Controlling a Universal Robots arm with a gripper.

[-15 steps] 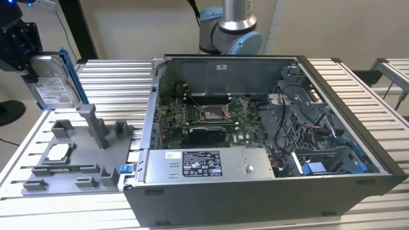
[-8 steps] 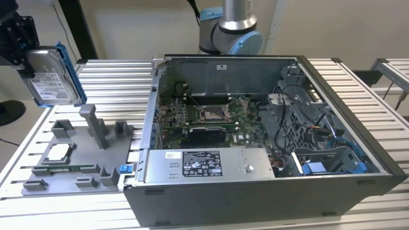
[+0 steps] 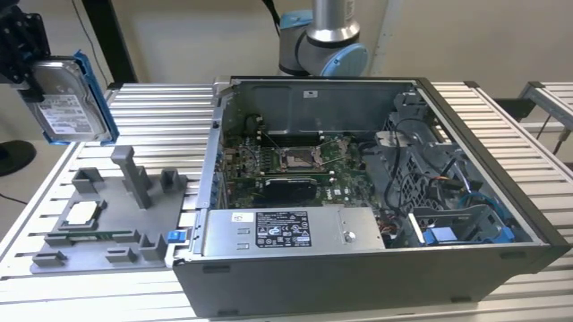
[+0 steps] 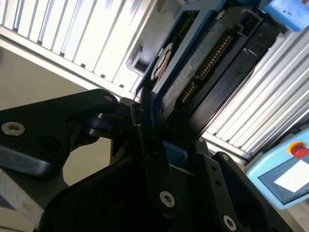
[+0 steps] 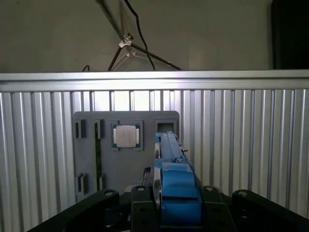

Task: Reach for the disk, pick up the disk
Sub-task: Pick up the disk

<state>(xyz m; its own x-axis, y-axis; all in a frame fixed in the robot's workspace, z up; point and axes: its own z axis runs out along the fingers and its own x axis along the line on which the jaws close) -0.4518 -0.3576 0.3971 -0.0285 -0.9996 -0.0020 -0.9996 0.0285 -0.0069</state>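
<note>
The gripper [image 5: 176,193] is clamped tight on the disk [image 3: 67,100], held up in the air at the exterior view's upper left, so the pick-up looks done.

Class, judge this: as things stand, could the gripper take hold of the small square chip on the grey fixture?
Probably not. The chip lies uncovered on the grey fixture, so the way to it looks free, but the gripper has its fingers shut on the disk.
</note>
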